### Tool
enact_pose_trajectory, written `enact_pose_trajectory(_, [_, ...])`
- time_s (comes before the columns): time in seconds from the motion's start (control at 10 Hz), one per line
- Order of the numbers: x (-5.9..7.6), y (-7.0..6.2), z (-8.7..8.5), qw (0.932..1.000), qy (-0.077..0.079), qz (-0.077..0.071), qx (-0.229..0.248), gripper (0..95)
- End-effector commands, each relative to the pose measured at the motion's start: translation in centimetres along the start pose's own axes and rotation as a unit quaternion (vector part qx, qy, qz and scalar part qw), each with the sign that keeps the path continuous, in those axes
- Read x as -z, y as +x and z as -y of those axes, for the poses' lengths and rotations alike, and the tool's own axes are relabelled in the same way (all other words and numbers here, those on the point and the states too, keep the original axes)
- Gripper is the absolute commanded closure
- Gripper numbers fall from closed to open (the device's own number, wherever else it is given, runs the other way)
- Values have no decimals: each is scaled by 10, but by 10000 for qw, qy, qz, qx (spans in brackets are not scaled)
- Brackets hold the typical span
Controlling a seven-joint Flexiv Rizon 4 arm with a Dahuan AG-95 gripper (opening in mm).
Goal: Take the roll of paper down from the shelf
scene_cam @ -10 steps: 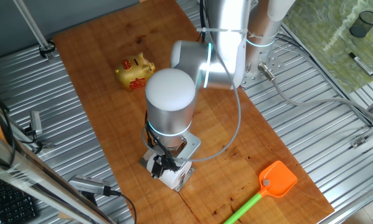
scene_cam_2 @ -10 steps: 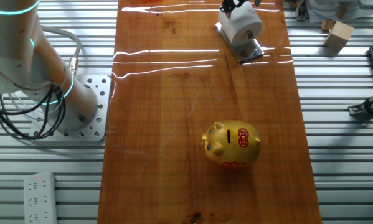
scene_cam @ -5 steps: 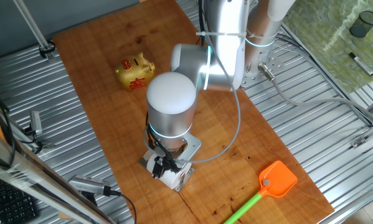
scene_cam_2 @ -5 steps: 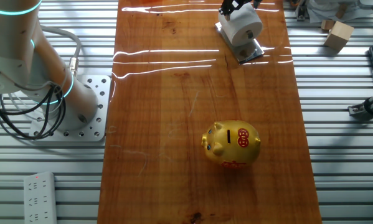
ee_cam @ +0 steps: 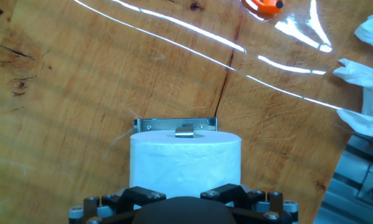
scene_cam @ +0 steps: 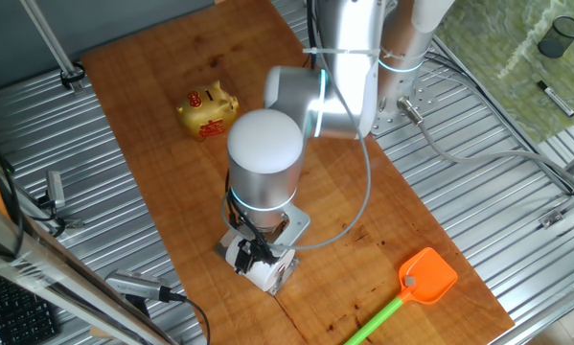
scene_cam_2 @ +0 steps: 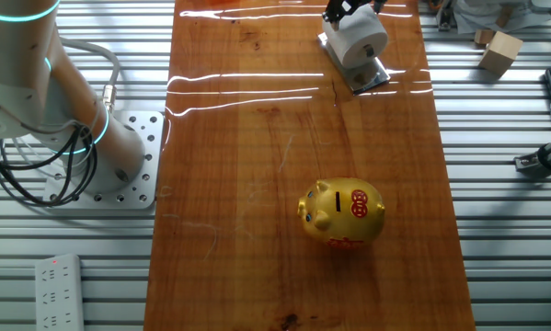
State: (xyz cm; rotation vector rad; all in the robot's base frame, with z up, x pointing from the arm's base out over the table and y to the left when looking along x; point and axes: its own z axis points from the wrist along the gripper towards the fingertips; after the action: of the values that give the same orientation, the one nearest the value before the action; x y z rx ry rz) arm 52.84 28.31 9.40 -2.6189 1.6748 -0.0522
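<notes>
Little is changed since the earlier frames: the arm is shifted only slightly, and the gripper is kept low over the roll. The roll is still seated on the shelf near the board's edge. The fingers are set at its two sides, though actual clamping cannot be told.

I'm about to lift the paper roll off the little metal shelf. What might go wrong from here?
1. The fingers sit at the near end of the paper roll, so a shallow hold may slip on the soft tissue.
2. The shelf is light and loose on the wooden board; it may lift or drag along.
3. The shelf stands near the board's edge in one fixed view, so a nudge may push it off.
</notes>
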Motion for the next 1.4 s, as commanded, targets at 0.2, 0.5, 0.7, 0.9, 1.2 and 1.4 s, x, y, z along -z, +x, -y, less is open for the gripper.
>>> enact_pose_trajectory(0.2, [0, 0, 0, 10000, 5, -12, 2, 0])
enact_pose_trajectory(0.5, [-1, 0, -2, 10000, 11, -32, -9, 0])
enact_pose_trajectory(0.7, [-2, -1, -1, 10000, -7, -40, -32, 0])
enact_pose_trajectory(0.9, [-2, -2, -1, 10000, -1, -25, -50, 0])
enact_pose_trajectory(1.2, [-3, -2, -1, 9999, -5, -36, -110, 0])
enact_pose_trajectory(1.4, [-3, -2, -1, 9999, 10, -9, -128, 0])
